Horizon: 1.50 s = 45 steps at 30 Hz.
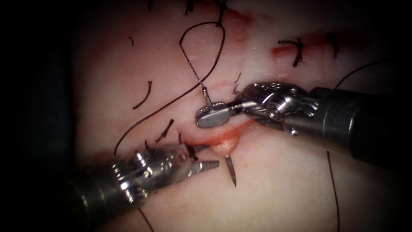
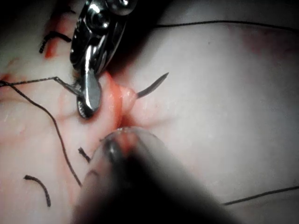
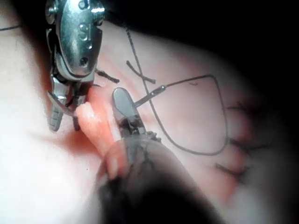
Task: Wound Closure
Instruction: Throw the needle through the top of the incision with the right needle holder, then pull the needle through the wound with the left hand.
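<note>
The right tool (image 1: 206, 117) reaches in from the right with its jaws shut on the curved needle near its tail end (image 1: 207, 96). The needle runs through a raised fold of tissue (image 1: 224, 145) at the cut, and its tip (image 1: 231, 172) sticks out of the tissue on the near side. The left tool (image 1: 207, 155) lies just left of that fold, jaws open, holding nothing. Black thread (image 1: 205, 51) leaves the needle tail and loops upward. In the left wrist view the right tool (image 2: 88, 99) and the needle tip (image 2: 152, 86) show. In the right wrist view the right tool's jaws (image 3: 122, 105) and the left tool (image 3: 64, 112) flank the fold.
Finished stitches (image 1: 297, 51) sit at the upper right. Cut ends of thread (image 1: 143, 96) lie on the tissue to the left. Another strand of thread (image 1: 333, 189) runs down under the right shaft. Red fluid (image 1: 210, 141) lines the cut.
</note>
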{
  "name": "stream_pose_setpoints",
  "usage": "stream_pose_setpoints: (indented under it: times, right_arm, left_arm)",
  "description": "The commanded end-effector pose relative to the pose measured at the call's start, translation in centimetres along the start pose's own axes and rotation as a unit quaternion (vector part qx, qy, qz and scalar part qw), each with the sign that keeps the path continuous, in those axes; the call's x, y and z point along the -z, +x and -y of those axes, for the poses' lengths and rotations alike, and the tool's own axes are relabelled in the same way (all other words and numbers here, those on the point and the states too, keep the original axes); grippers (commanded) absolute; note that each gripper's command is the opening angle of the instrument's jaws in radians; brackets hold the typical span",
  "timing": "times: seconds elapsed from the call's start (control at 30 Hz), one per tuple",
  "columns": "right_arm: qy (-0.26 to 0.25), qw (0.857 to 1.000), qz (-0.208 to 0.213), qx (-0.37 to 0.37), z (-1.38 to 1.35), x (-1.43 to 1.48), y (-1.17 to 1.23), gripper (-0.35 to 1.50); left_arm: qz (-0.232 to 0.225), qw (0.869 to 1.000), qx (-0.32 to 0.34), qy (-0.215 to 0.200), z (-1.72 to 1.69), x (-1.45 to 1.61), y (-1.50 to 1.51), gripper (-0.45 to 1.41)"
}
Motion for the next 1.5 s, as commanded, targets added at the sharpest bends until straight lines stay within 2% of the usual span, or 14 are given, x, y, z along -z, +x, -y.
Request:
stream_pose_setpoints:
  times: [0.03, 0.13, 0.3, 0.47, 0.63, 0.7, 0.83, 0.97, 1.13, 1.27, 1.5]
  right_arm:
    - [-0.017, 0.999, -0.029, 0.002, -0.04, -0.07, 0.07, 0.19]
    - [-0.061, 0.993, -0.097, 0.0, -0.09, -0.07, 0.14, 1.09]
    - [-0.087, 0.983, -0.16, 0.016, -0.2, 0.1, 0.29, 1.26]
    - [-0.086, 0.977, -0.19, 0.046, -0.25, 0.42, 0.45, 1.48]
    - [-0.087, 0.973, -0.208, 0.047, -0.25, 0.73, 0.59, 1.48]
    - [-0.092, 0.971, -0.214, 0.05, -0.24, 0.84, 0.62, 1.48]
    - [-0.095, 0.97, -0.215, 0.058, -0.25, 0.89, 0.67, 1.48]
    - [-0.095, 0.97, -0.214, 0.059, -0.26, 0.88, 0.65, 1.48]
    - [-0.096, 0.97, -0.215, 0.061, -0.29, 0.86, 0.63, 1.46]
    - [-0.098, 0.97, -0.214, 0.067, -0.29, 0.85, 0.63, 1.48]
    - [-0.098, 0.969, -0.215, 0.076, -0.29, 0.85, 0.63, 1.46]
  left_arm:
    - [-0.001, 1.0, -0.007, 0.0, 0.01, -0.06, 0.04, 0.31]
    - [-0.002, 0.999, -0.044, 0.001, -0.02, -0.04, 0.05, 0.28]
    - [-0.031, 0.991, -0.128, -0.011, -0.13, 0.09, 0.09, 0.28]
    - [-0.048, 0.984, -0.172, -0.016, -0.17, 0.14, 0.16, 0.29]
    - [-0.055, 0.975, -0.216, -0.009, -0.18, 0.12, 0.22, 0.32]
    - [-0.066, 0.966, -0.252, -0.003, -0.17, 0.1, 0.27, 0.48]
    - [-0.079, 0.951, -0.3, 0.002, -0.11, 0.11, 0.39, 0.66]
    - [-0.093, 0.944, -0.316, 0.022, -0.04, 0.13, 0.45, 0.67]
    - [-0.091, 0.937, -0.336, 0.032, -0.01, 0.08, 0.44, 0.65]
    - [-0.089, 0.926, -0.364, 0.042, -0.03, -0.02, 0.43, 0.61]
    - [-0.074, 0.911, -0.404, 0.031, -0.08, -0.19, 0.4, 0.64]
